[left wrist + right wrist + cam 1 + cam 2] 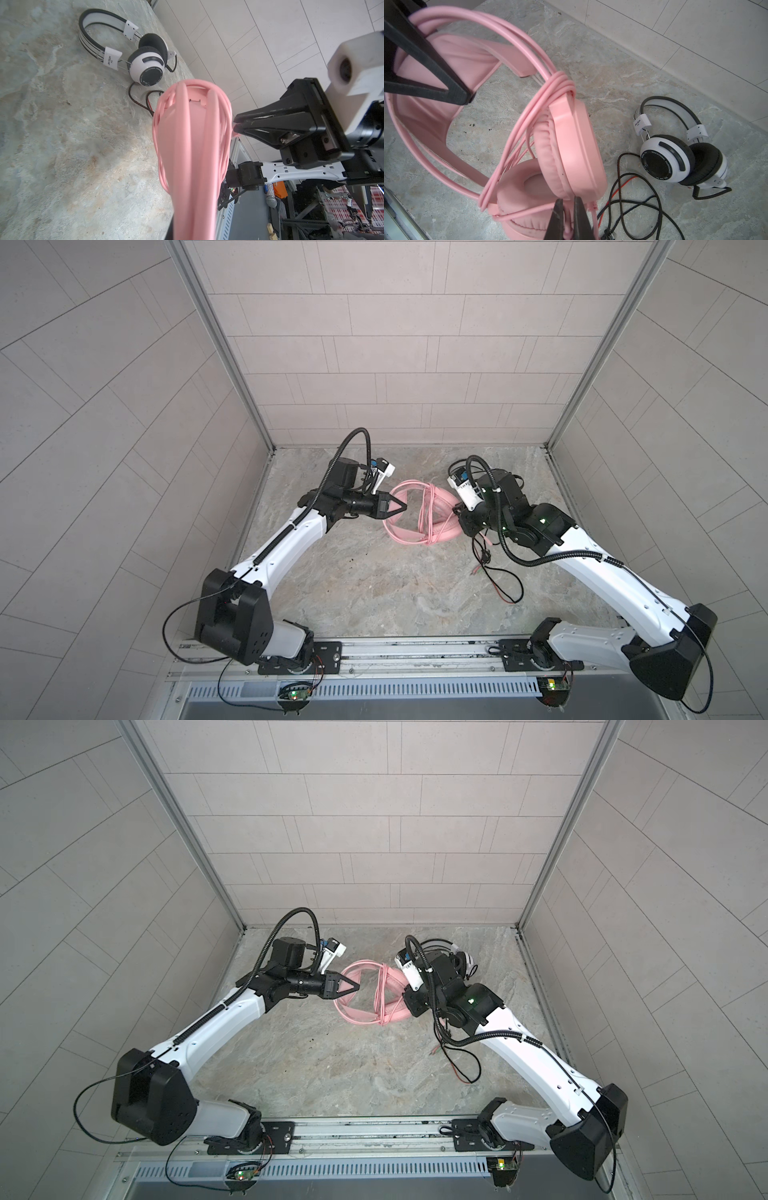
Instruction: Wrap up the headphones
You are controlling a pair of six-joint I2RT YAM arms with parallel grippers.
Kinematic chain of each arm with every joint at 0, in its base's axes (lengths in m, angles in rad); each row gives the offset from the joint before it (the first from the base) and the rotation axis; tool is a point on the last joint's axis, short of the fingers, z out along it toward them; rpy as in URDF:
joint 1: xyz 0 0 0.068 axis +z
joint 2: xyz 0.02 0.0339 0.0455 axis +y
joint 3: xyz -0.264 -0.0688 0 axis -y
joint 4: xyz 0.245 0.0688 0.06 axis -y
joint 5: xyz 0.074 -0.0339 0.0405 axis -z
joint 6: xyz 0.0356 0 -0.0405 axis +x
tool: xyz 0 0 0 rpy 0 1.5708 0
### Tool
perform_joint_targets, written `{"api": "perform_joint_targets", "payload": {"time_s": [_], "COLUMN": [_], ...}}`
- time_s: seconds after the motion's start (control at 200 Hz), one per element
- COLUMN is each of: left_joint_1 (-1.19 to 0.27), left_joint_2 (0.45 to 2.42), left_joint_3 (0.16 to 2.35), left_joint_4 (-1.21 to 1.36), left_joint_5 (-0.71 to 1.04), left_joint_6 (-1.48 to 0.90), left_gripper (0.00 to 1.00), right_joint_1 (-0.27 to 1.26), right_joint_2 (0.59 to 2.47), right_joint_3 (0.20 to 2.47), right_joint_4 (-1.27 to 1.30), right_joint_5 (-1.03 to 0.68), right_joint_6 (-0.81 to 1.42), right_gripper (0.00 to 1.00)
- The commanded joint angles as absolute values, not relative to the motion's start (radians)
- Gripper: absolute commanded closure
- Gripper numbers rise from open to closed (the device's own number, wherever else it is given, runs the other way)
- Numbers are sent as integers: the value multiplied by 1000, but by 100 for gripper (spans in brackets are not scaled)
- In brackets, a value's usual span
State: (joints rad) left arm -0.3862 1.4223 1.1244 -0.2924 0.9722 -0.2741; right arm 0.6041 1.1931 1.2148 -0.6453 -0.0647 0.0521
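The left arm stretches in low from 8 o'clock, and I see the left gripper (404, 508) pressed together on the padded band of the pink headphones (442, 526) at the centre of the veined stone tabletop (374, 593). The right arm folds down from 4 o'clock, with the right gripper (566, 218) pinching them beside a cushioned ear cup wound with smooth cable. The glossy white-and-black headphones (675, 158) lie at 2 o'clock.

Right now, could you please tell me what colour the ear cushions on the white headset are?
Black ear cushions, clearest in the right wrist view.

pink headset (187, 145), white-black headset (147, 68) beyond
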Motion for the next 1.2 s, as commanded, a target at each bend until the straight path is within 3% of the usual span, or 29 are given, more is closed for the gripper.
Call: {"api": "perform_joint_targets", "payload": {"time_s": [0.0,0.44,0.731,1.196], "left_joint_1": [-416,-448,-454,-454], "left_joint_2": [1427,1450,1452,1423], "left_joint_3": [1126,1160,1147,1103], "left_joint_4": [-345,-424,-403,-394], "left_joint_5": [1075,1034,1061,1059], "left_joint_6": [-223,-187,-217,-237], "left_gripper": [100,100,100,100], "right_joint_1": [578,619,628,654], "right_joint_2": [1187,1279,1372,1447], "right_joint_3": [1225,1245,1143,764], "right_joint_4": [-556,-494,-279,287], "right_joint_5": [-41,-205,-259,-95], "right_joint_6": [27,69,225,470], "right_gripper": [99,98,99,100]}}
